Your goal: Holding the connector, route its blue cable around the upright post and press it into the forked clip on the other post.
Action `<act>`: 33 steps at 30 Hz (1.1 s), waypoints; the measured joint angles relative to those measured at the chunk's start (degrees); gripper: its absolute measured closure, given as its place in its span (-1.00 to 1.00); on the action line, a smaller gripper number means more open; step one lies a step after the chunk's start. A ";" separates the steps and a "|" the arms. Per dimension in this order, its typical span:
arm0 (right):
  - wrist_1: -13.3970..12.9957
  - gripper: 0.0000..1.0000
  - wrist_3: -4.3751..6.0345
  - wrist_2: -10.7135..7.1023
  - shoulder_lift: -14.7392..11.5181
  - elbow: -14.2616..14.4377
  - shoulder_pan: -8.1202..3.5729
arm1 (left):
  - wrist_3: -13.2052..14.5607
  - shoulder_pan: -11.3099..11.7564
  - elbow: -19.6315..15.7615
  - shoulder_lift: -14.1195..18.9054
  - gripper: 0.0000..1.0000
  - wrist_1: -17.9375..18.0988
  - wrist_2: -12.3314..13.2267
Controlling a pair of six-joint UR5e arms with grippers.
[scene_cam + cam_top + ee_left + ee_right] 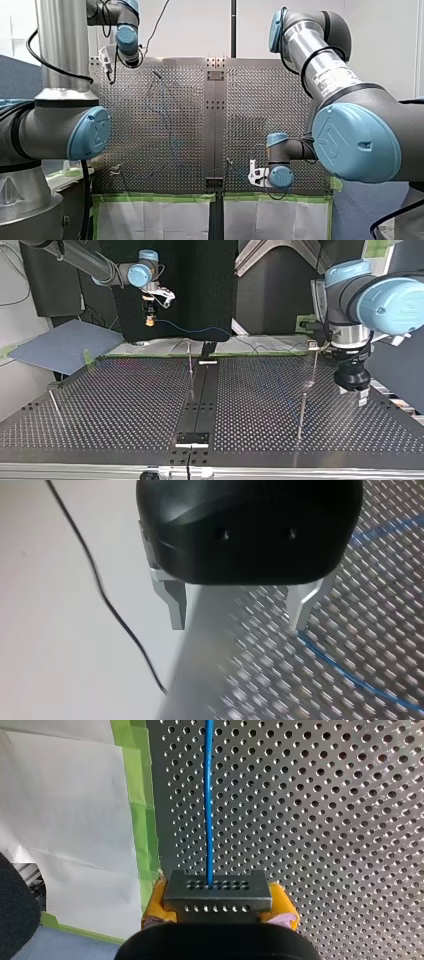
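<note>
One dark perforated connector [217,892] sits clamped between the yellow pads [156,902] of my right pincer [218,906], near the bench's [325,820] edge, which is lined with green tape [142,810]. Its blue cable [208,795] runs straight ahead over the holes. My left pincer [240,612] gapes wide, empty, at another bench edge. Lettering [327,75] on my right arm [360,135] is too small to read.

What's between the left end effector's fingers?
Nothing held. Left wrist view: left end effector open, only perforated table between its fingers; blue cable passes beside one.
</note>
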 joint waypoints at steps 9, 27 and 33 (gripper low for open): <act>0.02 1.00 -0.01 -0.23 0.00 -0.14 0.23 | 3.86 -0.78 4.43 4.45 -1.00 -4.47 4.38; 0.02 1.00 -0.05 -0.52 0.00 -0.14 0.42 | 5.73 -7.90 4.96 6.59 -1.00 -13.47 3.18; 0.10 1.00 -0.02 -0.52 0.00 -0.13 0.53 | 6.61 -9.22 4.87 4.39 -1.00 -16.33 2.60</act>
